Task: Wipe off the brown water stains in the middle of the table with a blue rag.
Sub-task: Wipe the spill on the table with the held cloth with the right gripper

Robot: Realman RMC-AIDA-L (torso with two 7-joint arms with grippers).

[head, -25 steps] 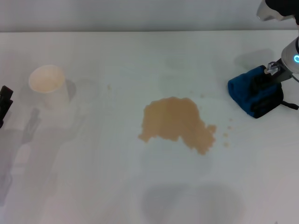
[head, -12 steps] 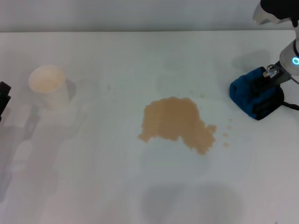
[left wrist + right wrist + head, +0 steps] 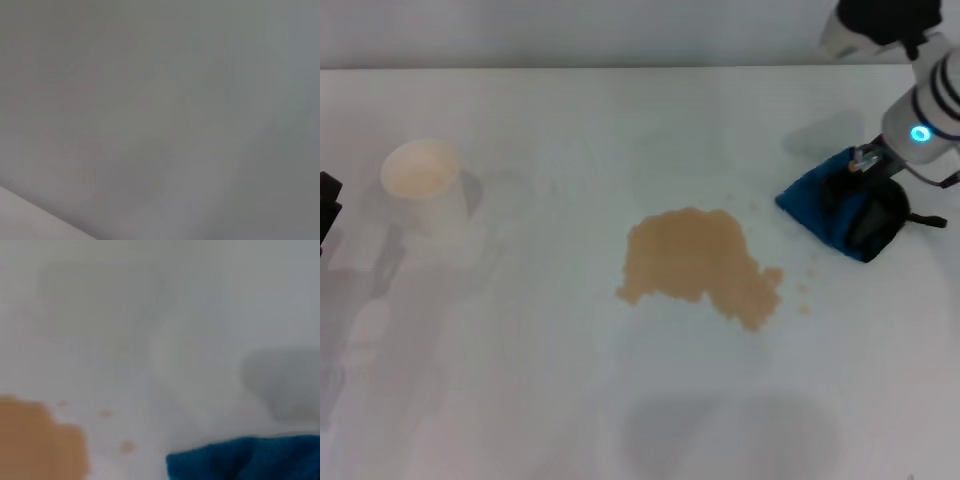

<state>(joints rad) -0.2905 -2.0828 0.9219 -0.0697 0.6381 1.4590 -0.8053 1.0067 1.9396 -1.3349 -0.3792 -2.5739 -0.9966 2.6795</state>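
While the white table (image 3: 520, 400) fills nearly the whole head view, the brown water stains (image 3: 698, 264) lie at its middle as one tan blotch, its long axis running from the far left to the near right, with a few small droplets (image 3: 807, 287) scattered off its right end. At the far left stands a white paper cup (image 3: 425, 186), upright, its mouth showing only a beige inside; whether it holds anything cannot be told. Nothing lies between the blotch and the blue rag (image 3: 815, 203), which sits bunched on the table to the right of the stains, just beyond the droplets and not touching the blotch; its pointed blue corner aims left toward the stain, and a thin black loop trails off its right side. The right gripper (image 3: 865, 195) comes down from the far right with its jaws clamped on the rag's right half. The left gripper (image 3: 328, 205) is parked at the left edge, near the cup; whether its jaws are open cannot be told.
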